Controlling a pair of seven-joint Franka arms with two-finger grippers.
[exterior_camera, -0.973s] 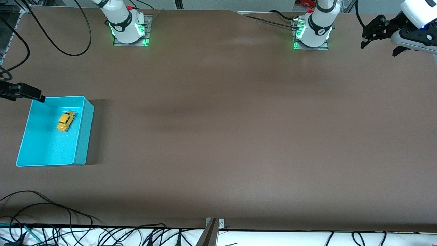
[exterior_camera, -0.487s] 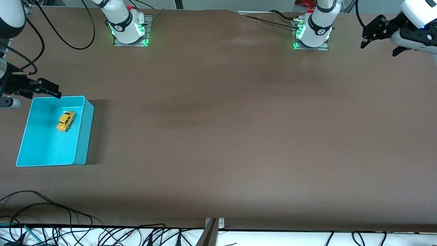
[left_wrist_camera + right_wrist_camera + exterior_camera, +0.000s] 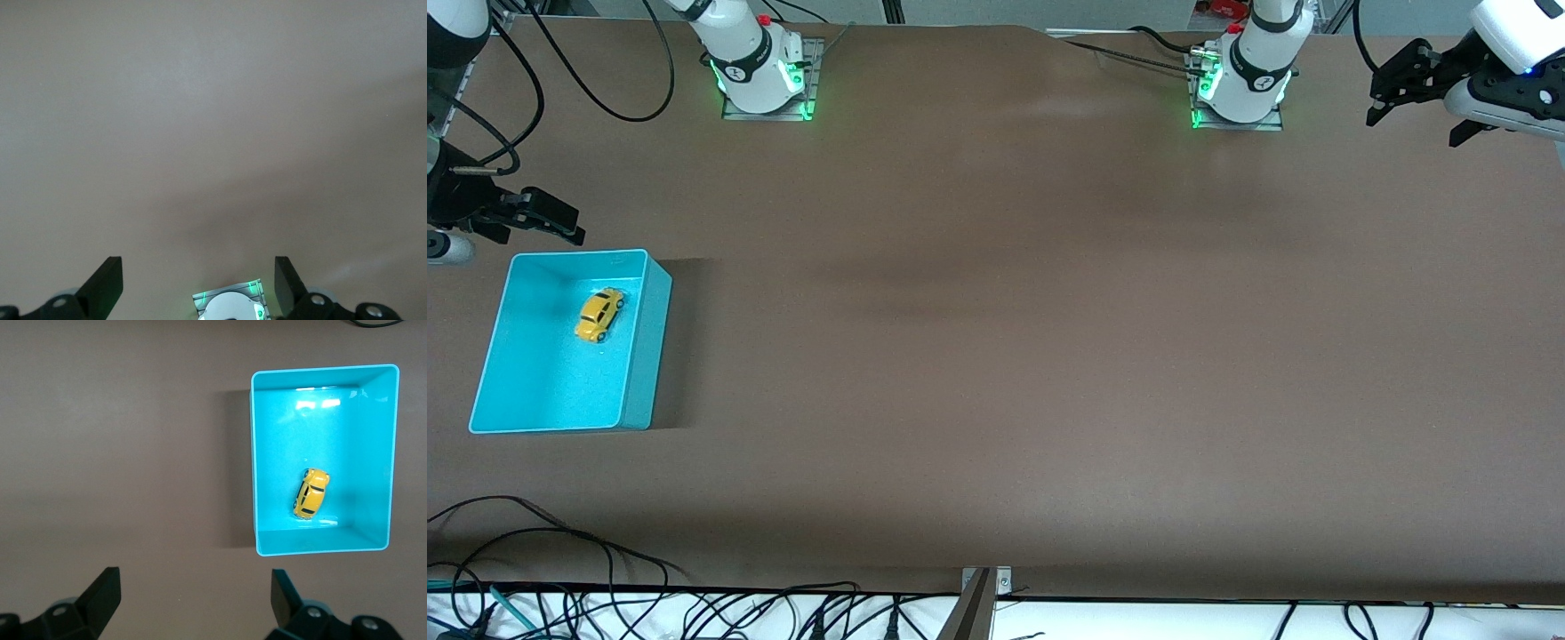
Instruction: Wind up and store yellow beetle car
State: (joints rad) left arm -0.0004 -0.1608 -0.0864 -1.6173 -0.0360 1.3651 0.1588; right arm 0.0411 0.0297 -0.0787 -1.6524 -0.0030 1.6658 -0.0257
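The yellow beetle car lies on its wheels inside the turquoise bin, at the right arm's end of the table. The right wrist view looks down on the same car and bin. My right gripper hangs open and empty over the bare table, just beside the bin's edge that faces the robot bases; in its own view the right gripper has only tabletop between its fingers. My left gripper waits open and empty, up over the left arm's end of the table, and the left gripper frames an arm's white base and its metal plate, with bare table beyond.
The two arm bases stand along the table's edge farthest from the front camera. Loose black cables trail near the front edge at the right arm's end. A metal bracket sits mid front edge.
The right gripper has swung in from the table's end and drawn slightly off the bin's rim toward the bases. Car, bin and left arm have not moved.
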